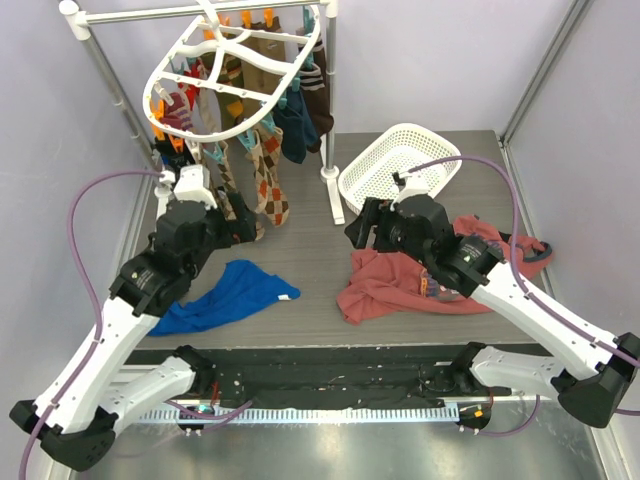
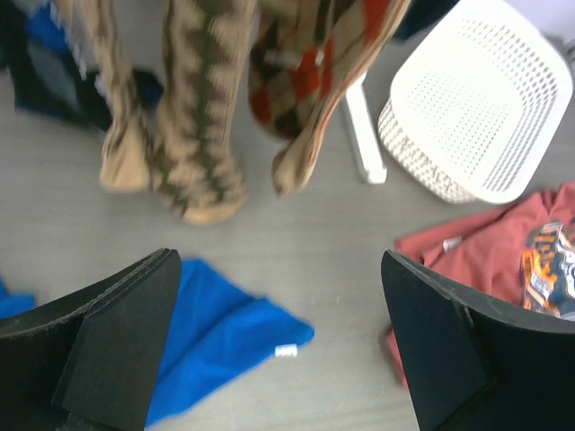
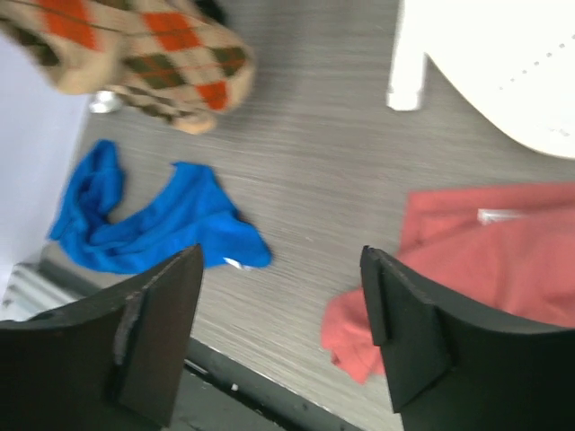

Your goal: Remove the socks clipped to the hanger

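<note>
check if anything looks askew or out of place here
The hanger hangs steeply tilted from the rail. The white basket stands upright, and a blue shirt and red shirt lie crumpled on the table.

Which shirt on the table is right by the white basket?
The red shirt, lying just in front of the basket on the right. The blue shirt lies far off on the left.

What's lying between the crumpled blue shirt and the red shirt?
Nothing. Between blue shirt and red shirt is bare grey tabletop, shown by right wrist view.
</note>
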